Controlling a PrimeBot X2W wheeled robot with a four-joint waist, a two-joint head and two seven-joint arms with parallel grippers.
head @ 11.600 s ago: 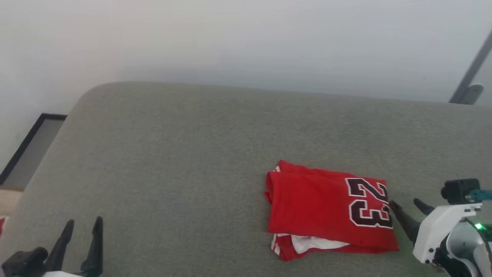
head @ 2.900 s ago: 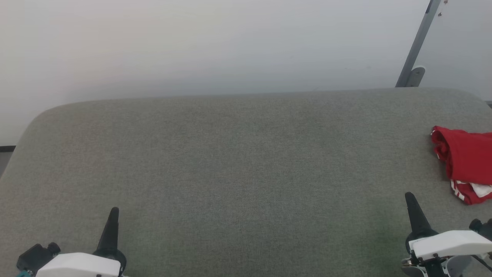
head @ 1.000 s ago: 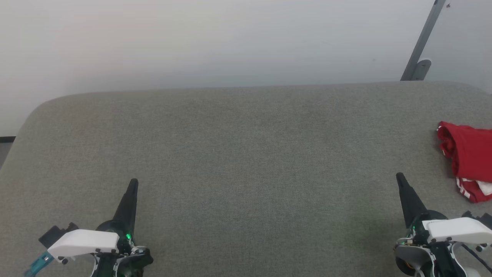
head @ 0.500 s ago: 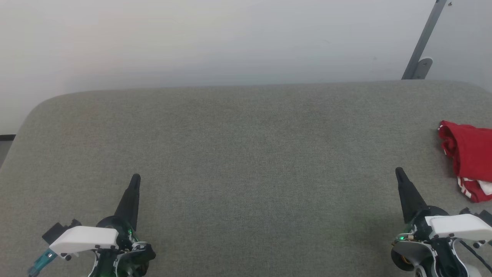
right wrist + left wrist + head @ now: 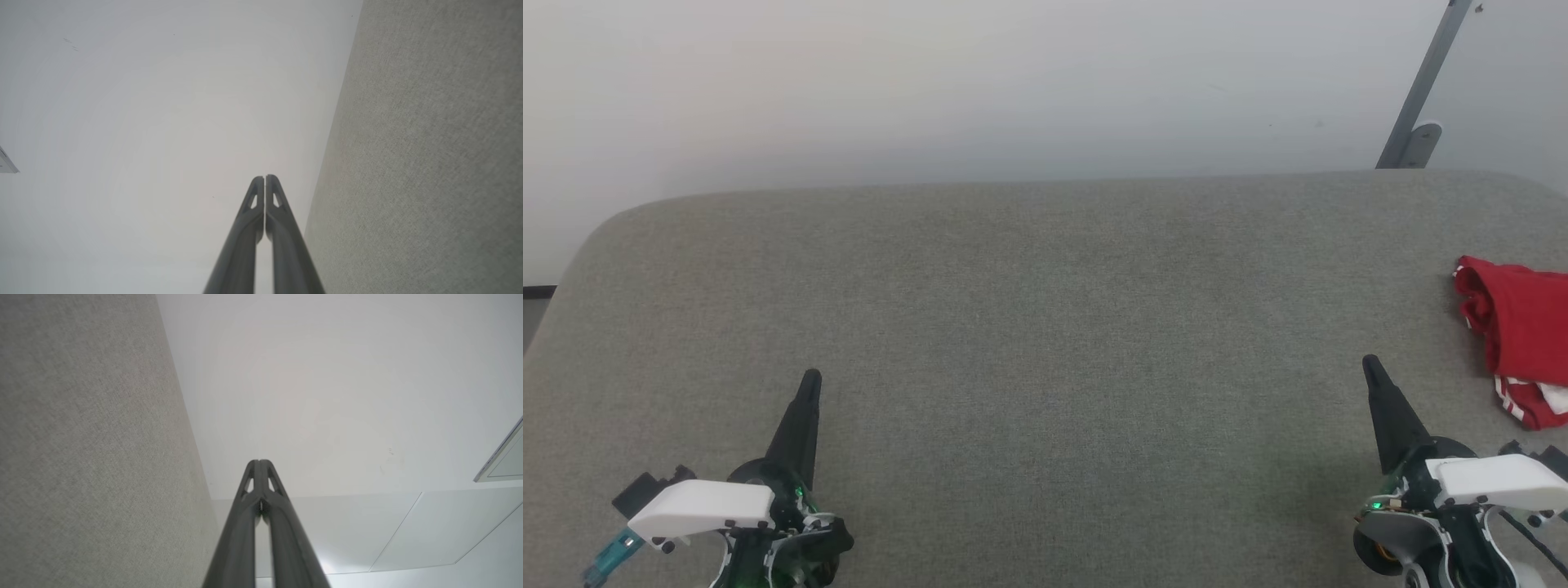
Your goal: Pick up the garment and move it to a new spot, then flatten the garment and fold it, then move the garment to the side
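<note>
The garment [image 5: 1521, 335], red with a bit of white and striped trim at its near corner, lies folded at the far right of the grey padded surface [image 5: 1045, 327], cut off by the head view's right edge. My left gripper [image 5: 810, 377] is shut and holds nothing at the lower left, fingers pressed together [image 5: 259, 462] in the left wrist view. My right gripper [image 5: 1370, 362] is shut and holds nothing at the lower right, a short way left of and nearer than the garment. Its closed fingers [image 5: 265, 178] point past the surface's edge at the pale wall.
A pale wall [image 5: 980, 82] rises behind the padded surface. A grey metal post [image 5: 1421, 86] leans at the upper right. The surface's rounded far left corner [image 5: 600, 237] drops to the floor.
Over the last second both grippers rose slightly in the head view, then held still. The garment has not moved.
</note>
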